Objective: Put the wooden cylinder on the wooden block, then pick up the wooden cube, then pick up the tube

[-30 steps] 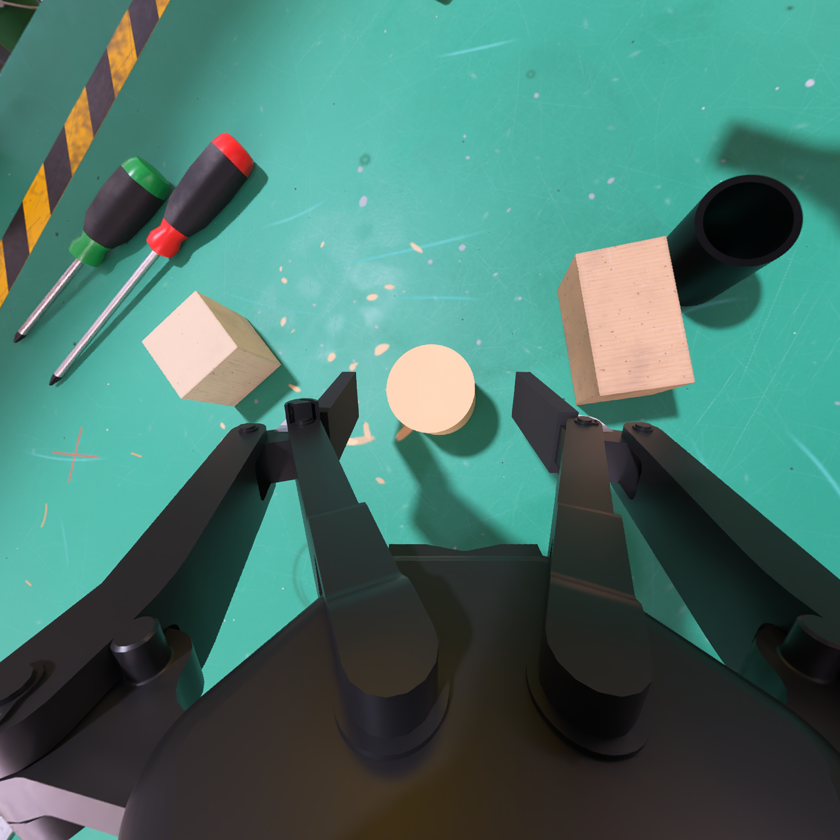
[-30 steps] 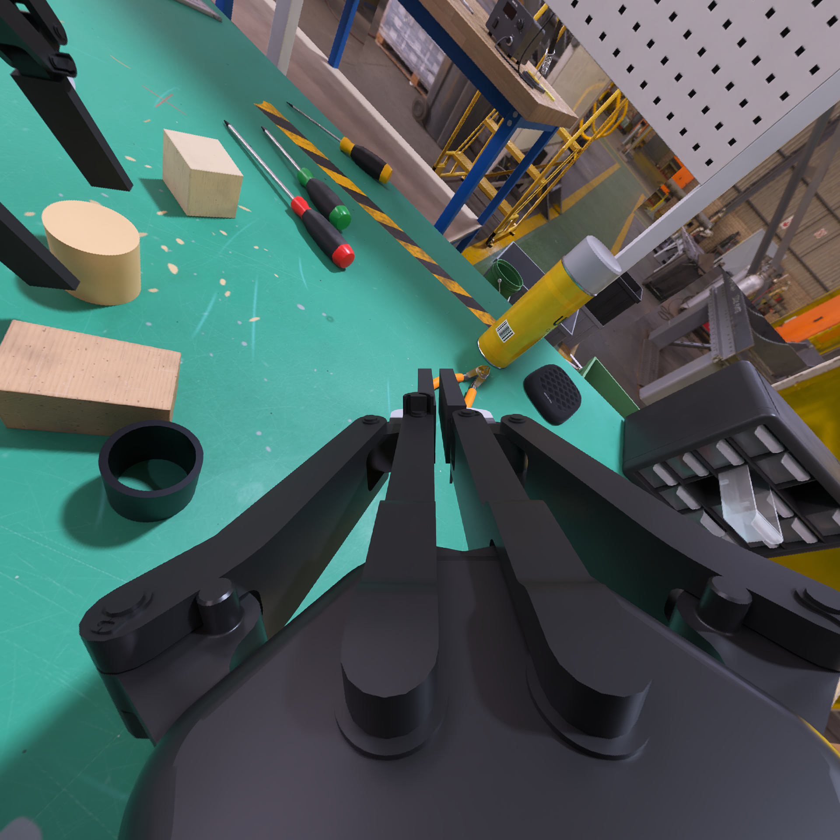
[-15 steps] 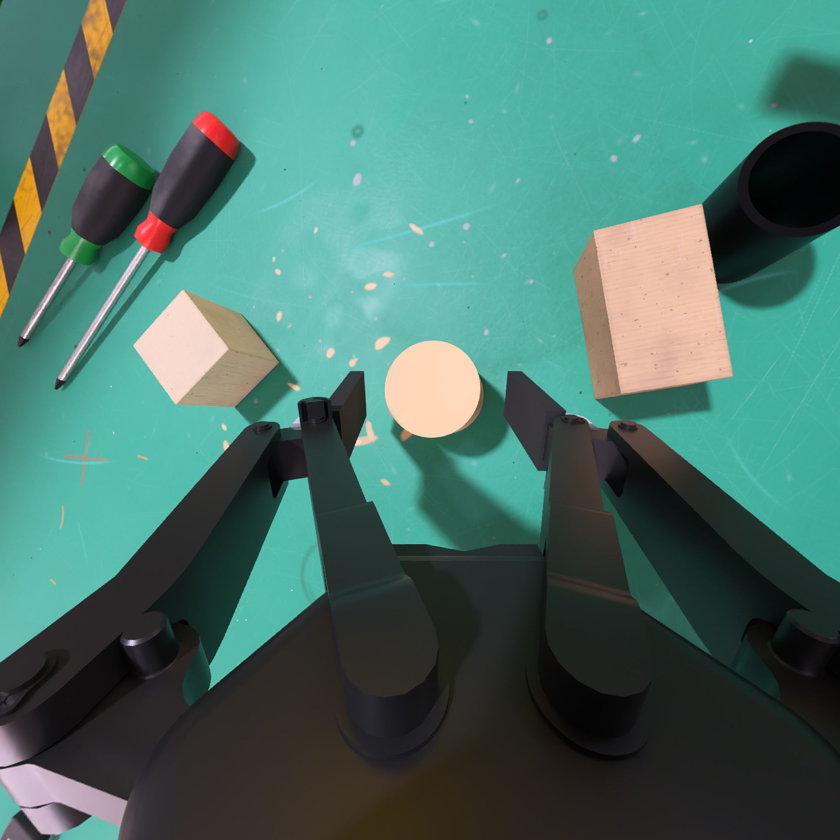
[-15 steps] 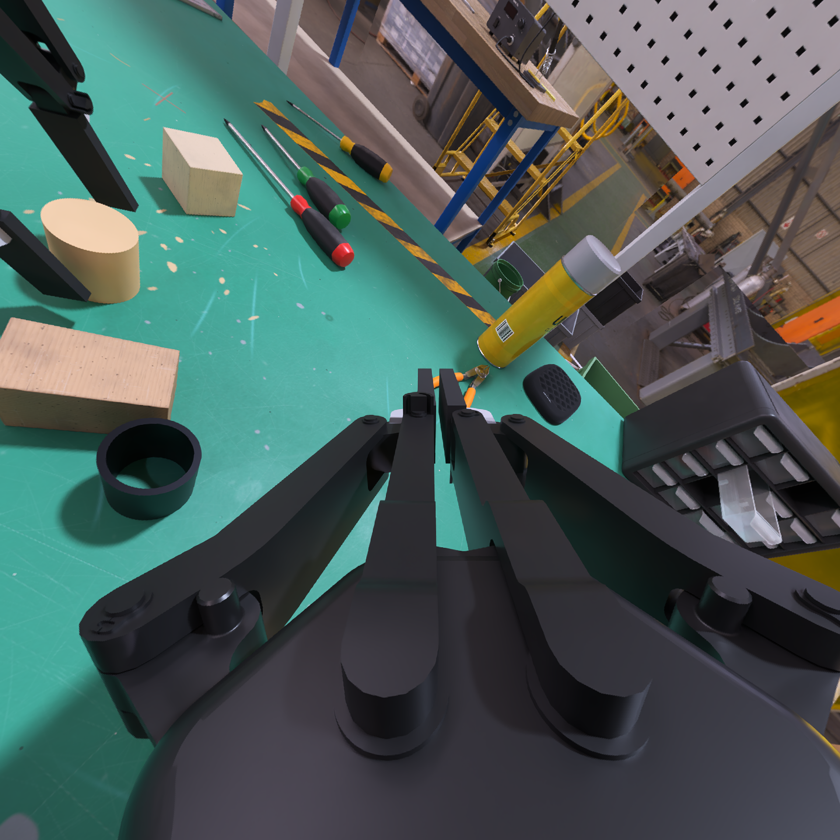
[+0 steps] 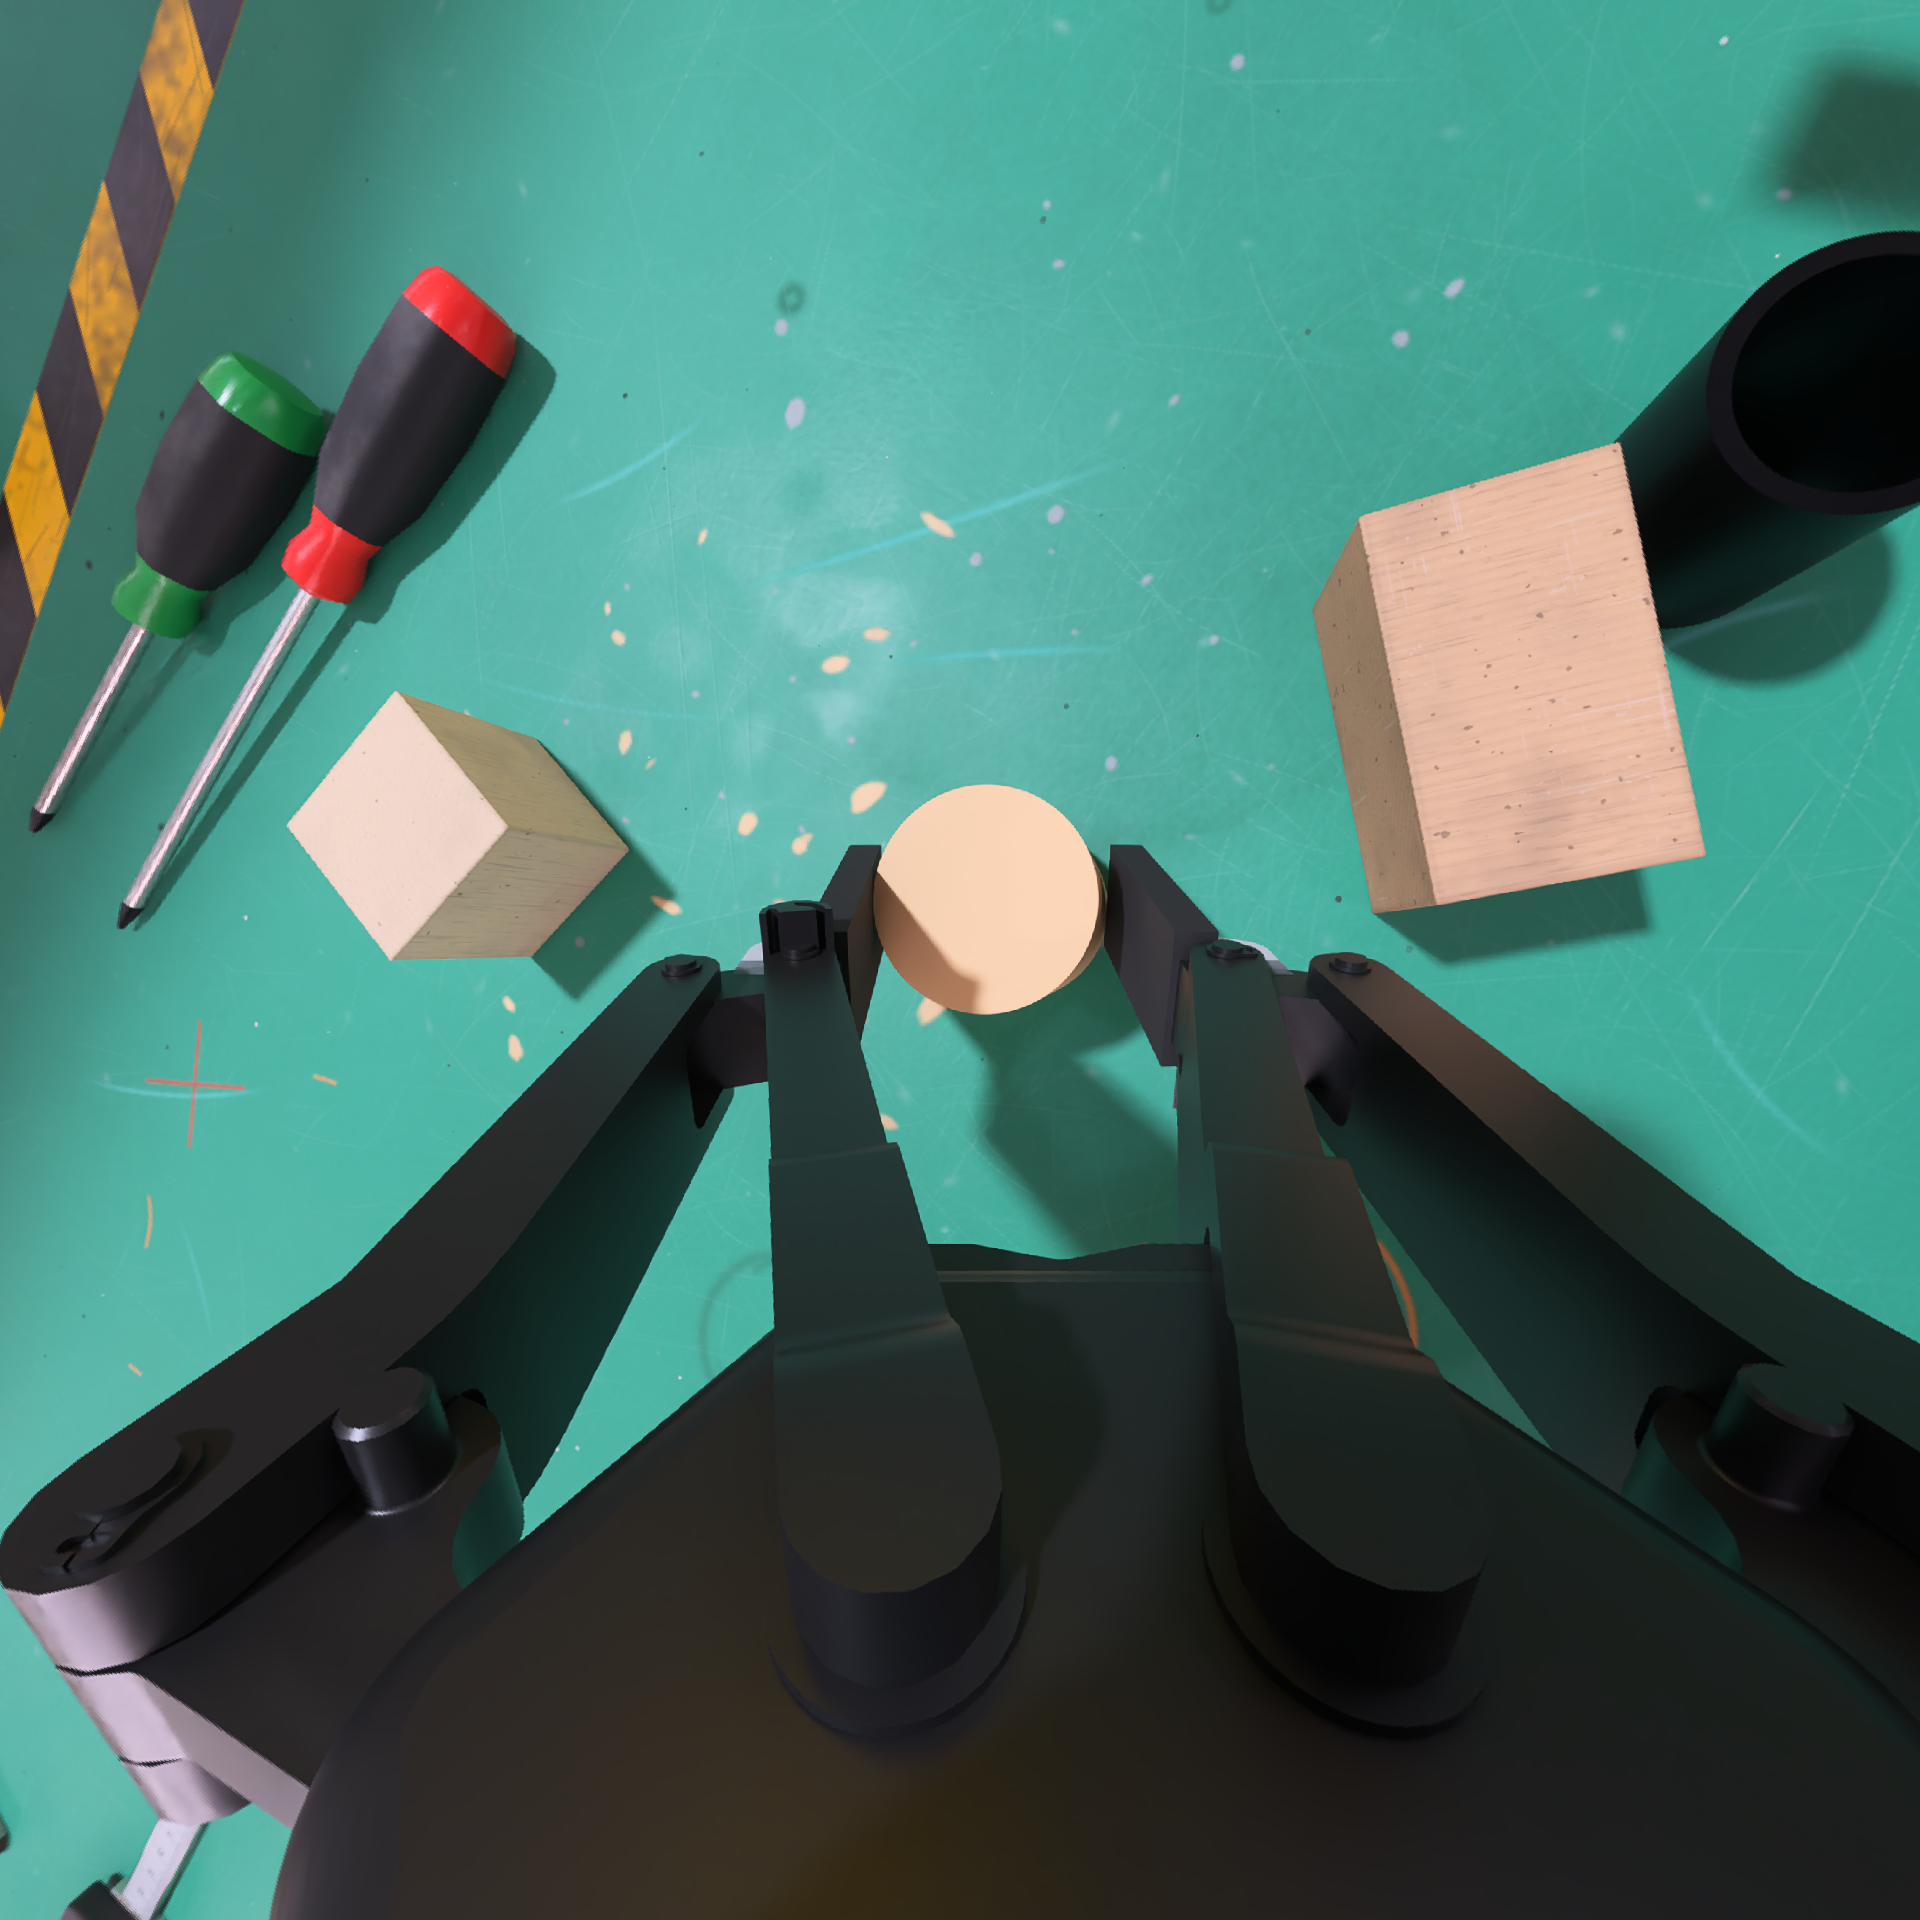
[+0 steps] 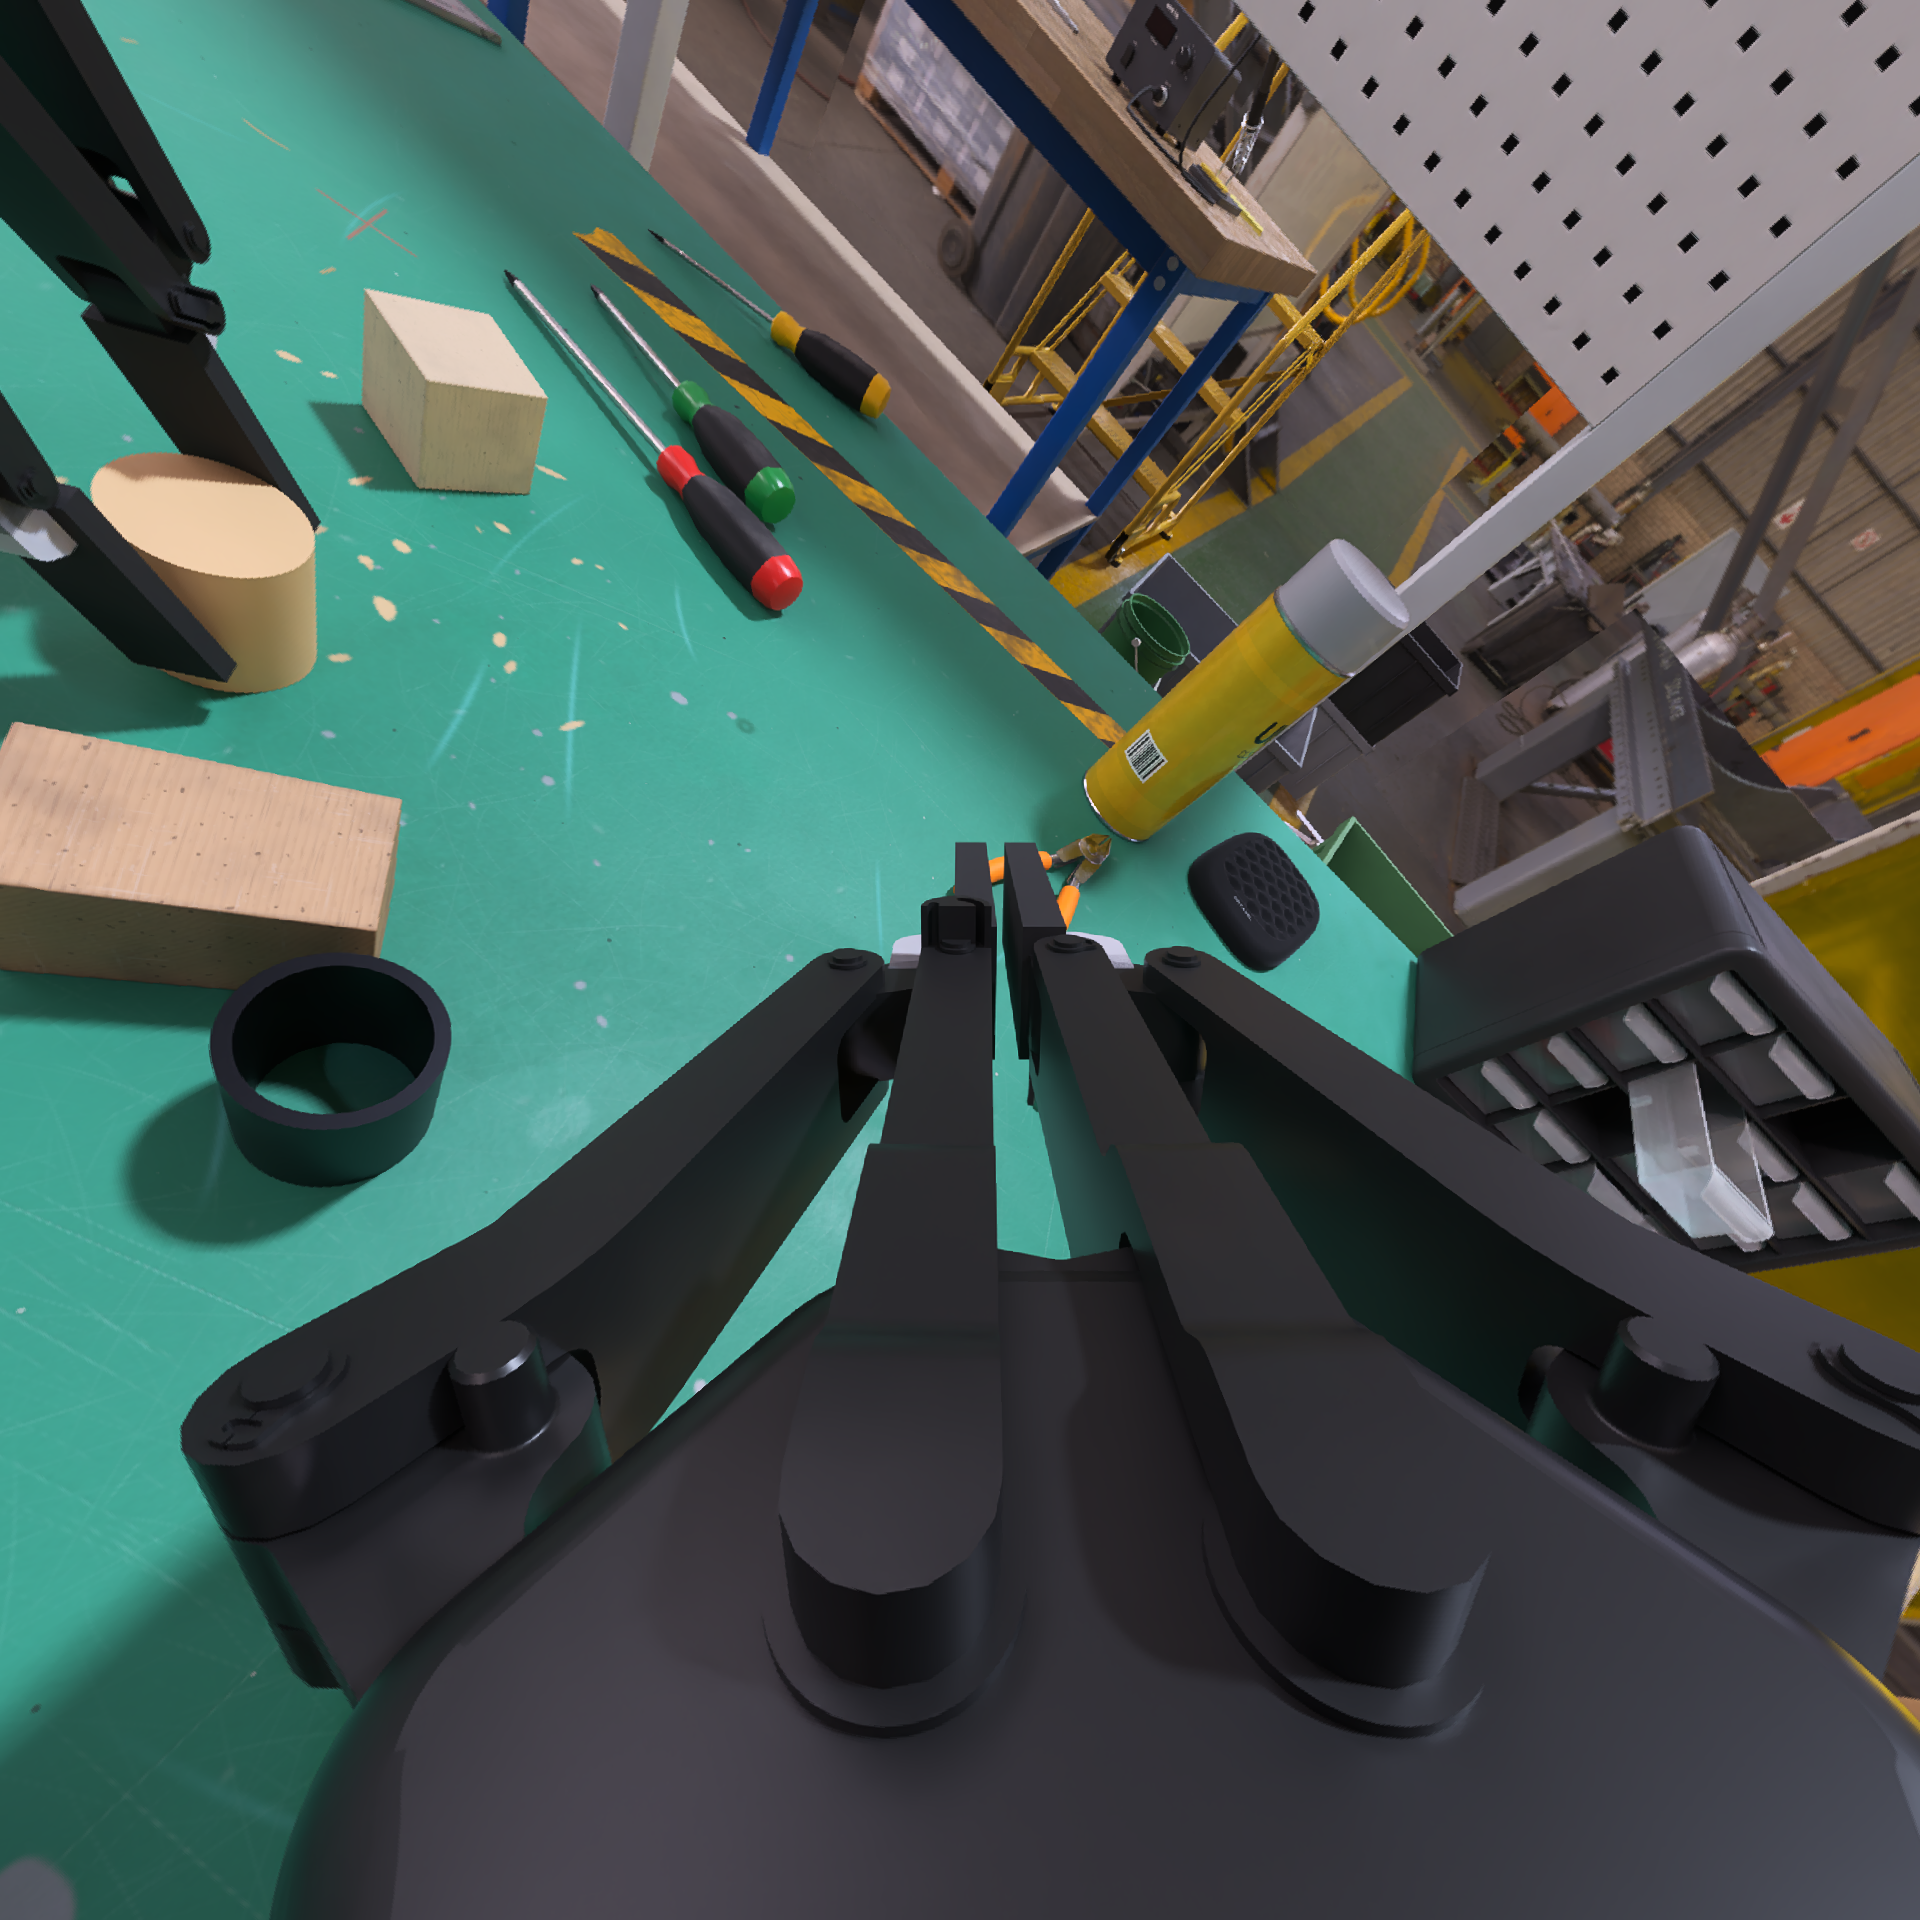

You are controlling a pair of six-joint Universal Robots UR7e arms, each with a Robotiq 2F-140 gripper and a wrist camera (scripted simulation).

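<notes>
The wooden cylinder (image 5: 985, 896) stands upright on the green table, and my left gripper (image 5: 987, 904) is shut on its two sides. The cylinder (image 6: 223, 566) also shows in the right wrist view with the left fingers (image 6: 135, 613) around it, still resting on the table. The wooden block (image 5: 1507, 675) lies to the cylinder's right, the wooden cube (image 5: 447, 826) to its left. The black tube (image 5: 1808, 416) stands beyond the block. My right gripper (image 6: 994, 883) is shut and empty, above the table away from the tube (image 6: 330, 1070).
Red-handled (image 5: 312, 561) and green-handled (image 5: 177, 540) screwdrivers lie left of the cube beside a yellow-black striped edge strip (image 5: 94, 281). In the right wrist view a yellow spray can (image 6: 1236, 696), orange pliers (image 6: 1081, 862), a black pad (image 6: 1252, 899) and a drawer organiser (image 6: 1662, 1049) sit near the table edge.
My left gripper has lowered around the cylinder and its fingers have closed from wide apart onto the cylinder's sides. The right gripper has not moved.
</notes>
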